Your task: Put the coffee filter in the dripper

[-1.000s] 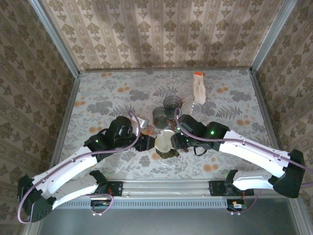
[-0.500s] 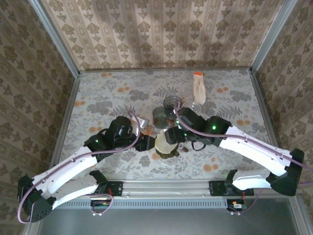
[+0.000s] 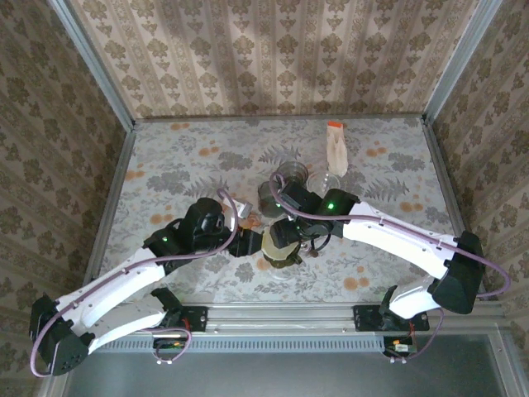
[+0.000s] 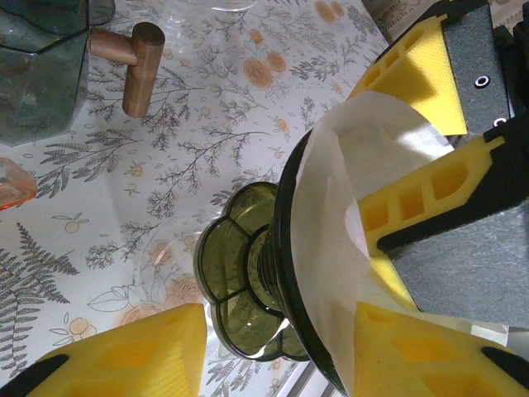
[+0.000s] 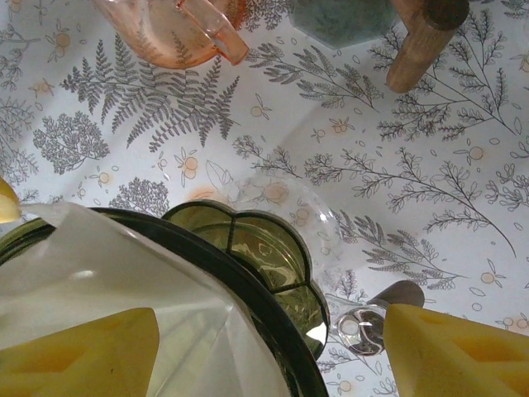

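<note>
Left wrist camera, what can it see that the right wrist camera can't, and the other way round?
Left wrist: the right gripper, its yellow fingers astride the edge of the filter. Right wrist: a shiny metal handle beside the dripper. Both: that green dripper, the white filter inside it, and a wooden handle.

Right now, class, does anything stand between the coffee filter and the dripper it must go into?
Nothing visible does. The coffee filter already sits inside the dripper, paper against its rim. The right gripper straddles that rim, one finger inside the paper, not under it.
</note>
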